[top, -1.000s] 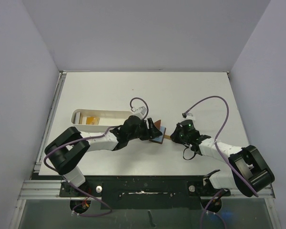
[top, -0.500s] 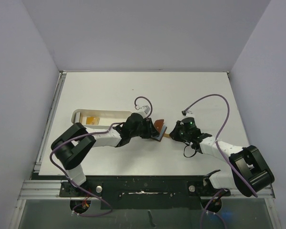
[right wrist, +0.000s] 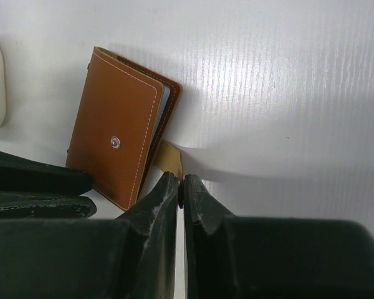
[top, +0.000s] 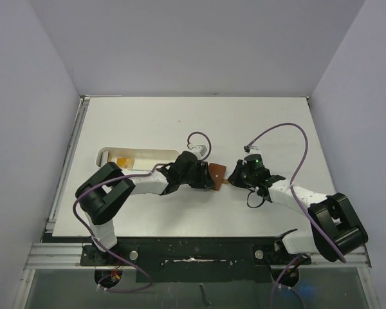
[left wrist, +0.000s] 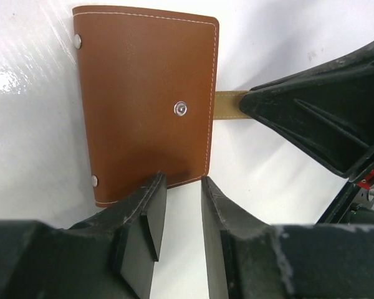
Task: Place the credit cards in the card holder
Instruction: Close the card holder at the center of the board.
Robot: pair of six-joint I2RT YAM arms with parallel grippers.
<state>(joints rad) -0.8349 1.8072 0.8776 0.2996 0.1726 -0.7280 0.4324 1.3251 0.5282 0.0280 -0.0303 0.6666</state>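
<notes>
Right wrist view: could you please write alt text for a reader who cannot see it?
A brown leather card holder is held folded and tilted over the white table, its snap facing the camera. The right claw, shut, pinches the holder's tan tab at the bottom of the frame.

Top view now: soft, even overhead light, white table (top: 257, 122) bright, no hard shadows, only a faint dark smudge under the arms. Walls read grey-lilac. Focus OK, fine detail lost. Left wrist cam: glare patch on table at left edge, dull sheen on card holder (left wrist: 143, 93), stitching crisp. Left fingers (left wrist: 137, 243) up close are soft and v. dark. Right wrist cam: streaky glare band across table, grey shadow beside card holder, right fingers (right wrist: 149, 243) blurred, nearly black.
</notes>
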